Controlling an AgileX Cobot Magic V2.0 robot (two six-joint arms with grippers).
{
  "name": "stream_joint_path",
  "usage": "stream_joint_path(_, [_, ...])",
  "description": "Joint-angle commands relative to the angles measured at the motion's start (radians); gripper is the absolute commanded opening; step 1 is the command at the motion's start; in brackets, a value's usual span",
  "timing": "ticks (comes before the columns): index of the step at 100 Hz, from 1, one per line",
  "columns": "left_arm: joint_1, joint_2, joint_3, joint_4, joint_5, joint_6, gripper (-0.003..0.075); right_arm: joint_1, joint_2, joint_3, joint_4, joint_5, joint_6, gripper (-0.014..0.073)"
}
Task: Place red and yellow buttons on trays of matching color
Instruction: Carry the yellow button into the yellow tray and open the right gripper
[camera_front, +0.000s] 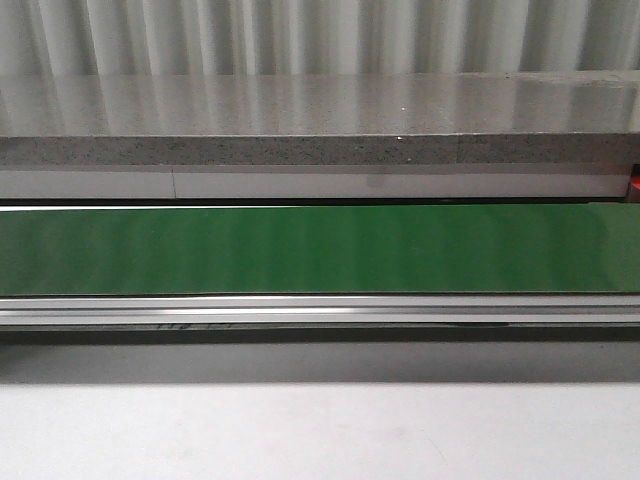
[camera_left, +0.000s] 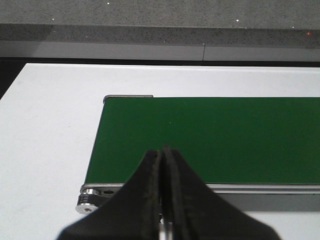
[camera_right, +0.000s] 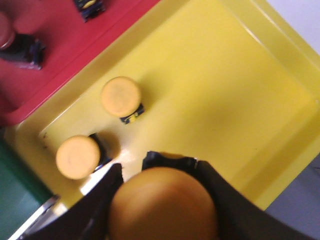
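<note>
my right gripper clamps a yellow button above the yellow tray, matching colour; two yellow buttons sit at ten o'clock. left gripper pinched closed, empty, over green belt.

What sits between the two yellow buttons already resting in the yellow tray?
Nothing: the right wrist view shows only bare yellow tray floor between one yellow button and the other yellow button.

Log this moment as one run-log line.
right gripper: shut on yellow button over yellow tray | left gripper: shut, empty, over green belt
</note>
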Motion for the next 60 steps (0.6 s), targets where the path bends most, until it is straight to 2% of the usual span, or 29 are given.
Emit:
stream_joint_path(1, [-0.009,0.002,-0.029,0.01,-0.075,-0.002,-0.002,-0.041,-0.007,-0.01,-0.014,-0.1,0.025,0.013])
stream_joint_path(30, [-0.009,0.002,-0.029,0.008,-0.075,-0.002,-0.002,-0.041,0.162,0.046,-0.014,-0.212,0.036,0.013])
stream_joint_path(60, [-0.009,0.002,-0.029,0.008,-0.075,-0.002,-0.002,-0.041,0.324,0.07,-0.014,-0.265,0.047,0.0133])
